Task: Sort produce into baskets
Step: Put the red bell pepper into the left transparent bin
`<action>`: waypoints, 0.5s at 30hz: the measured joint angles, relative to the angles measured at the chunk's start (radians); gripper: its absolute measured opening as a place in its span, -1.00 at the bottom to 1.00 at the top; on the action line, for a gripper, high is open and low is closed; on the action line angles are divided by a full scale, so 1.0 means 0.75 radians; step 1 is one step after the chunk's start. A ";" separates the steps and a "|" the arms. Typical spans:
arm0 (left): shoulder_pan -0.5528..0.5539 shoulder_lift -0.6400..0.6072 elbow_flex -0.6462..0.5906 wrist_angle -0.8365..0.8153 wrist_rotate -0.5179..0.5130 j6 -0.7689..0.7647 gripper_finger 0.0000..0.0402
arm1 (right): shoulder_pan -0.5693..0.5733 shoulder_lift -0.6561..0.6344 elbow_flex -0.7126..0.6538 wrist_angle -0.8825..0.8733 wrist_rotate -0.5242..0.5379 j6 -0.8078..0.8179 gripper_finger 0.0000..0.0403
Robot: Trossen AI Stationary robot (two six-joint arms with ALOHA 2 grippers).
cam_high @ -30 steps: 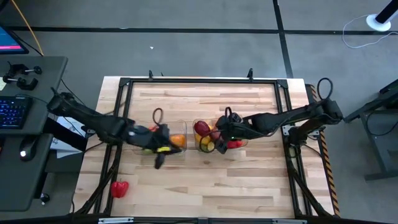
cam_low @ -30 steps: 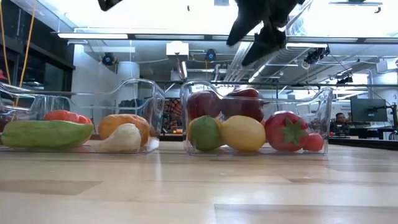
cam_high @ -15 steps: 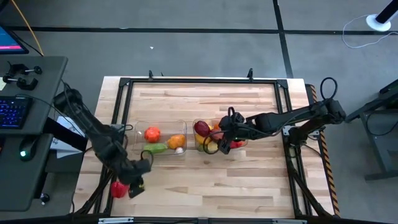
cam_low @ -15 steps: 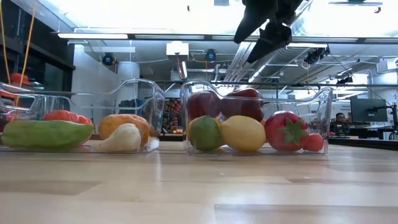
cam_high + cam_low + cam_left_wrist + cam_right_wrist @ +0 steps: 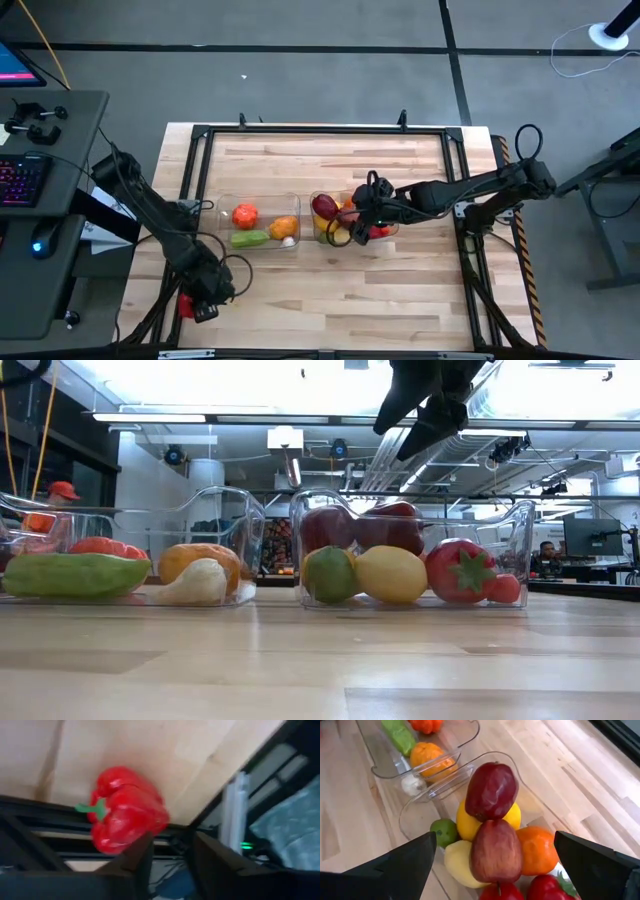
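A red bell pepper [image 5: 127,815] lies on its side at the table's near left corner [image 5: 184,303], close to the edge. My left gripper [image 5: 170,855] is open just beside it [image 5: 205,303], with the pepper ahead of one finger. The left clear basket [image 5: 222,205] holds a red tomato [image 5: 245,214], a green cucumber [image 5: 250,238], an orange piece [image 5: 283,227] and a white piece [image 5: 288,241]. The right clear basket [image 5: 520,520] holds several fruits, among them dark red apples [image 5: 492,790], a lemon and a lime. My right gripper [image 5: 350,228] hangs open above it [image 5: 425,405].
A black metal frame [image 5: 320,130] runs around the wooden table. The near half of the table [image 5: 360,290] is bare wood. A desk with a keyboard [image 5: 20,180] stands off the left side. A person in a red cap [image 5: 58,495] shows in the room beyond.
My left gripper has swung from above the left basket toward the table's near left corner and now stands by the red pepper. The tomato in the left basket, earlier under the arm, shows again. My right gripper has stayed above the right basket.
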 joint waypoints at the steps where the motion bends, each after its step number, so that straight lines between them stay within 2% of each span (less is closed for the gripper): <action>1: -0.004 0.015 0.000 -0.022 0.009 0.027 -0.45 | 0.000 0.000 0.000 0.000 0.013 0.003 0.97; 3: -0.008 0.042 0.000 -0.036 0.026 0.071 -0.76 | 0.000 0.000 0.000 0.000 0.030 0.011 0.97; 5: -0.014 0.057 0.011 -0.046 0.025 0.091 -0.93 | -0.001 0.001 0.000 -0.001 0.030 0.011 0.97; 15: -0.113 0.066 0.025 -0.162 0.089 0.082 -1.00 | 0.000 0.001 0.000 -0.001 0.031 0.000 0.97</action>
